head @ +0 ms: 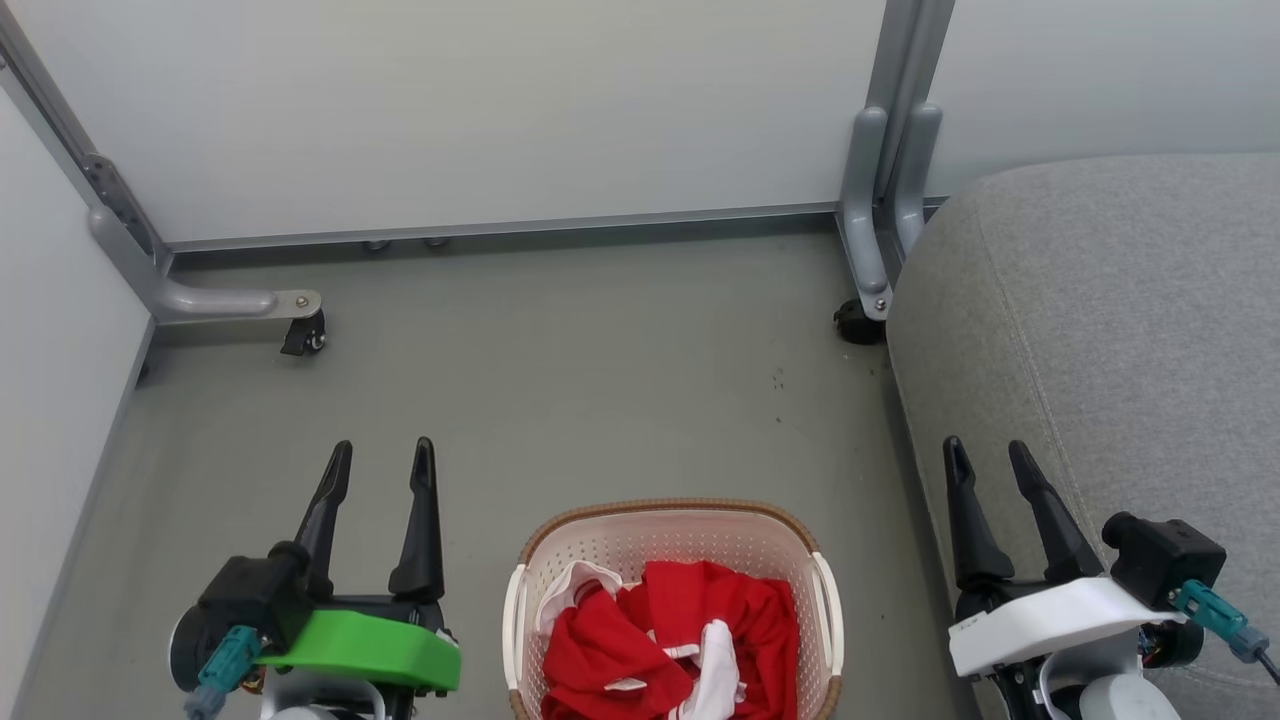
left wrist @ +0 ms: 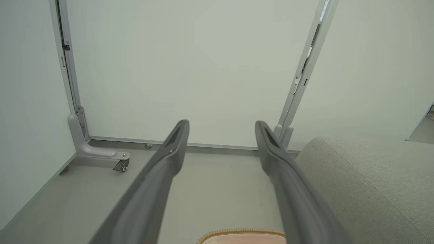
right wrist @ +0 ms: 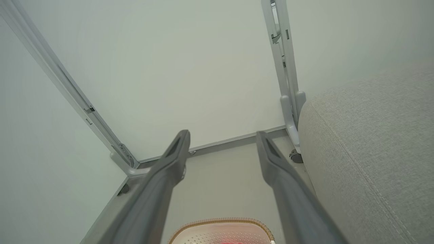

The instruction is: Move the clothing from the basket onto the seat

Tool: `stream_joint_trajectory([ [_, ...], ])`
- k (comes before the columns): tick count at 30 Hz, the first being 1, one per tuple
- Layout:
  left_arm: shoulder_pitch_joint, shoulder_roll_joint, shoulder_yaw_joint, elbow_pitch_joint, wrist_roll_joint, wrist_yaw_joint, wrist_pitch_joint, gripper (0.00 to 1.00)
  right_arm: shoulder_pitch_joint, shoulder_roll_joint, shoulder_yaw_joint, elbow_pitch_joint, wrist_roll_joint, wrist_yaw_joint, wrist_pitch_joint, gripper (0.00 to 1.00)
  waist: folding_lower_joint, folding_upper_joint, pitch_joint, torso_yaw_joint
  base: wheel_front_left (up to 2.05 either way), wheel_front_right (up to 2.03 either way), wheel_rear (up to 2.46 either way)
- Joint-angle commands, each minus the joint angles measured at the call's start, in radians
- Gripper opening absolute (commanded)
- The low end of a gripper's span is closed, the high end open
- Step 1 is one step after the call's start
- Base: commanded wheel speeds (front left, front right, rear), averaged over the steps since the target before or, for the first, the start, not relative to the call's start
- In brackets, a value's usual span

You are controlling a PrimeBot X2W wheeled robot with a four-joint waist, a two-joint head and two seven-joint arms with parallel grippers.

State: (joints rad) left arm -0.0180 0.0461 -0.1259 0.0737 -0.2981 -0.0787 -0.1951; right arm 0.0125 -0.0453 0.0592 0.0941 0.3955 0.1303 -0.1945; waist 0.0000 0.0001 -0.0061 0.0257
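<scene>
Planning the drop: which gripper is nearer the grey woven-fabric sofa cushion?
The white-mounted right gripper, beside the grey sofa cushion; the green-mounted left gripper sits across the cream basket.

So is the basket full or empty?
Not empty. The basket has crumpled red and white clothing piled inside, lying lower than its top edge. How deep the pile goes cannot be told.

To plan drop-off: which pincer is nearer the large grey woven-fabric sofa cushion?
Right. The right pincer is at the cushion's edge; the left pincer is beyond the white perforated basket.
</scene>
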Motion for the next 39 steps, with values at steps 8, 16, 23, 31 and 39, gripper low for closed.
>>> stream_joint_trajectory([
  [8,0.012,0.009,-0.014,0.016,0.087,-0.002,-0.023,1.0,0.013,-0.006,0.011,0.004,-0.078,0.0,-0.024,1.0,0.0,-0.0001,-0.001,0.001,0.0,0.0,0.0],
  [16,0.01,0.009,-0.023,0.034,0.145,-0.005,-0.039,1.0,0.016,-0.006,0.017,0.009,-0.141,0.001,-0.041,1.0,0.0,-0.0001,0.004,0.002,0.0,0.0,0.0],
  [23,0.014,0.008,-0.031,0.031,0.193,-0.007,-0.053,1.0,0.022,-0.007,0.022,0.006,-0.199,0.001,-0.053,1.0,0.0,-0.0001,0.006,0.006,0.0,0.0,0.0],
  [31,0.023,0.008,-0.044,0.031,0.248,-0.008,-0.065,1.0,0.026,-0.007,0.026,0.002,-0.257,0.001,-0.067,1.0,0.0,-0.0001,0.004,0.013,0.0,0.0,0.0],
  [39,0.025,0.008,-0.048,0.034,0.269,-0.009,-0.071,1.0,0.029,-0.007,0.032,0.0,-0.275,0.0,-0.071,1.0,0.0,-0.0001,-0.002,0.017,0.0,0.0,0.0],
])
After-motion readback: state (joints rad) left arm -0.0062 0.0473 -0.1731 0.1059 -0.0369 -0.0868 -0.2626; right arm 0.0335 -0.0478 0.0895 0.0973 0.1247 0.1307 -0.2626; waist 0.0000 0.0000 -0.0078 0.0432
